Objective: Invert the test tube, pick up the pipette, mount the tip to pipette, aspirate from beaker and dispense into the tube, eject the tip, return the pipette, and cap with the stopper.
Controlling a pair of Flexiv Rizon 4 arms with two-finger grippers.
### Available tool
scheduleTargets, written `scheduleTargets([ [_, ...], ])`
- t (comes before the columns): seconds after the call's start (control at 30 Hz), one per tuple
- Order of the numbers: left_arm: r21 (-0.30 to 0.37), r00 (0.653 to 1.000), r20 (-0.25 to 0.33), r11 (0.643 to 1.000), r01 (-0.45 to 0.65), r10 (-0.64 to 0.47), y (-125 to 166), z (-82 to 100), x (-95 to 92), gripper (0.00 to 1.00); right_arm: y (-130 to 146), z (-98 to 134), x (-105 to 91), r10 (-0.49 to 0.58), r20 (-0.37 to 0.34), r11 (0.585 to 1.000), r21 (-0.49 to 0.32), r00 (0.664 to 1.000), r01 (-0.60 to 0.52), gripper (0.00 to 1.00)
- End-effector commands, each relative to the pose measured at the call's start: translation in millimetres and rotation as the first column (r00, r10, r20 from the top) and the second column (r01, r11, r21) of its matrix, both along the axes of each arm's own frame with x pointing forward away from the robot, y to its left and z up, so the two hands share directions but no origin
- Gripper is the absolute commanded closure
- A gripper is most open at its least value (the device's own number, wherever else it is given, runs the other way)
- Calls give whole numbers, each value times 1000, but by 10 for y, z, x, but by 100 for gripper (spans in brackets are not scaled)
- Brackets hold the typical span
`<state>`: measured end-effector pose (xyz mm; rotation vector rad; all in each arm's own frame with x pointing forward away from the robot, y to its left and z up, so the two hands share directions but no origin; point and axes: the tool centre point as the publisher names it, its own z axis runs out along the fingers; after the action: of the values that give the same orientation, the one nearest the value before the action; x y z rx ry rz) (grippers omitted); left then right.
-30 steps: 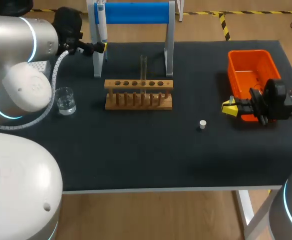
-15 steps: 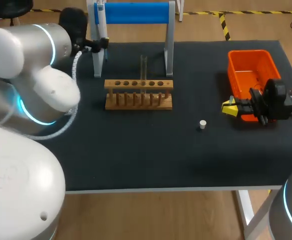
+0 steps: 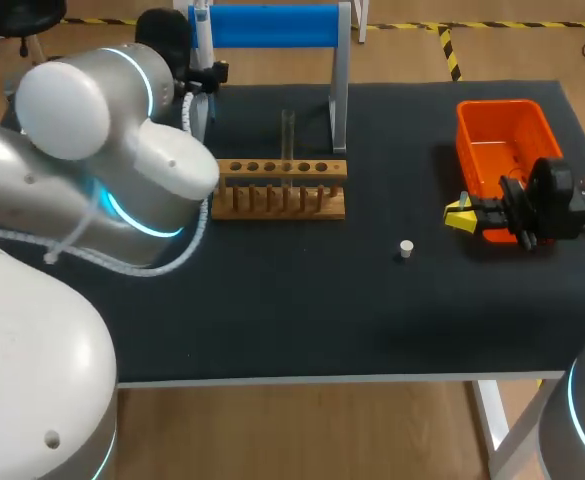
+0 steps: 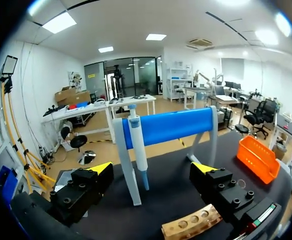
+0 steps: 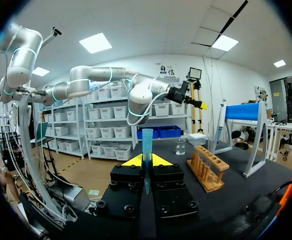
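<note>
Starting pickup of pipette (image 4: 138,150): holding left gripper (image 4: 151,168) wide open facing it, likely needing advance then squeeze; clamping blue tip (image 5: 146,140) in right gripper (image 5: 146,160).

Tube rack (image 3: 278,188) before the pipette stand (image 3: 272,27), stopper (image 3: 405,248) to its right, bin (image 3: 502,140) farther right.

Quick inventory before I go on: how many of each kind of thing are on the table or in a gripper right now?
pipette: 1
pipette stand: 1
pipette tip, held in the right gripper: 1
test tube: 1
wooden tube rack: 1
beaker: 1
stopper: 1
orange bin: 1
Total: 8
</note>
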<state>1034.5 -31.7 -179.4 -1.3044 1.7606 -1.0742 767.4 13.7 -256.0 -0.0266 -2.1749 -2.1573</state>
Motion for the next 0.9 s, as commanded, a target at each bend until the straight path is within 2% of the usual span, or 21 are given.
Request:
scheduleTargets([
  [0.03, 12, 995, 28, 996, -92, 92, -69, -49, 82, 0, -2, 3, -10, -1, 0, 1000, -2, 1000, 1, 100],
  [0.4, -56, 987, 41, 987, -151, 153, -91, -27, 268, 0, -2, 3, -10, -1, 0, 1000, -2, 1000, 1, 100],
  [0.9, -65, 986, 31, 984, -165, 167, -136, -113, 536, 0, -2, 3, -10, -1, 0, 1000, -2, 1000, 1, 100],
])
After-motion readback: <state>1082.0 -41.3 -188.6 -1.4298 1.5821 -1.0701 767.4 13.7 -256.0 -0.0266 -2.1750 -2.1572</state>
